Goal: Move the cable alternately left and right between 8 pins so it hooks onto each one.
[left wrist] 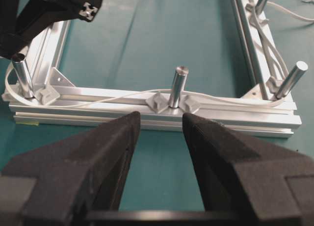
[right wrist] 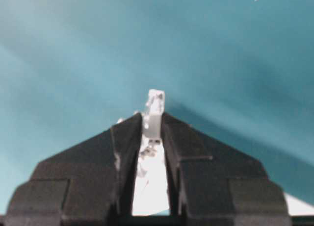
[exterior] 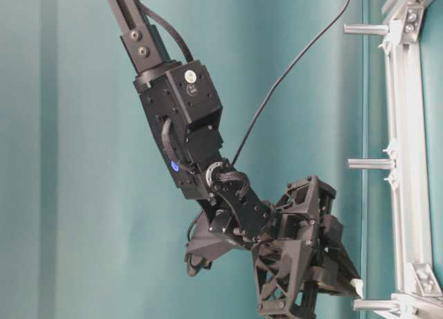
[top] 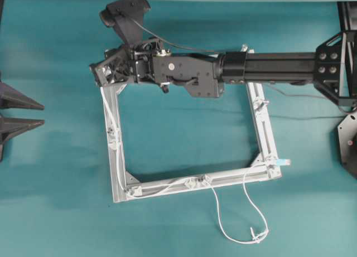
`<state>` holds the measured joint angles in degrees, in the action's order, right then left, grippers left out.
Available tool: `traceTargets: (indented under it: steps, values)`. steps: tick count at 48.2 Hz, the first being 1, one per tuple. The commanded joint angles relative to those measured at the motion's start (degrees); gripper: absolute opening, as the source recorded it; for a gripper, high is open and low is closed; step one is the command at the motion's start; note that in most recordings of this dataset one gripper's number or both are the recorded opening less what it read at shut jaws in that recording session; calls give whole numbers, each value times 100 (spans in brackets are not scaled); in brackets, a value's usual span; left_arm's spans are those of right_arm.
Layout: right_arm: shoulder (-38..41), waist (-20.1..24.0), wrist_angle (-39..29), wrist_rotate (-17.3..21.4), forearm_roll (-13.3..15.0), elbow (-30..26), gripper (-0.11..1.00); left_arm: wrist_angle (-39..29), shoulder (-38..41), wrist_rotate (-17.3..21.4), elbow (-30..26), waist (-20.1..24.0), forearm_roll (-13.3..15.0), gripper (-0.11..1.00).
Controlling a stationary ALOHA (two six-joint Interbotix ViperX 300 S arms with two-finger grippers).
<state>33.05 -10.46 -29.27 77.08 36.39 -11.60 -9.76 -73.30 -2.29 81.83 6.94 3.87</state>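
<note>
Teal cloth, alu rail frame

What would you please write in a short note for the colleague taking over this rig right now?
Right gripper: fingers shut on the clear plug end of the thin white cable, at the far left corner of the square silver aluminium frame.
Left gripper: open, empty, parked facing the frame's left rail.
Cable runs from that corner along the left and near rails past their upright silvery pins; a slack loop lies on the teal table in front.
Left: the far and right rails' pins carry no visible cable.
</note>
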Motion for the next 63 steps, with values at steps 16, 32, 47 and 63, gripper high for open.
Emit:
traceTargets:
  steps: [16, 32, 47, 63]
  values:
    - [-782, 264, 26, 26, 18, 729, 15, 26, 35, -44, -88, -9, -9, 53]
    - [-1055, 369, 844, -18, 18, 1310, 15, 26, 35, -44, -88, -9, -9, 53]
    - [-1257, 563, 1055, -18, 18, 1793, 15, 26, 35, -44, -88, -18, -18, 53]
    - [-1995, 642, 1002, 18, 18, 2821, 15, 26, 35, -44, -88, -9, -18, 53]
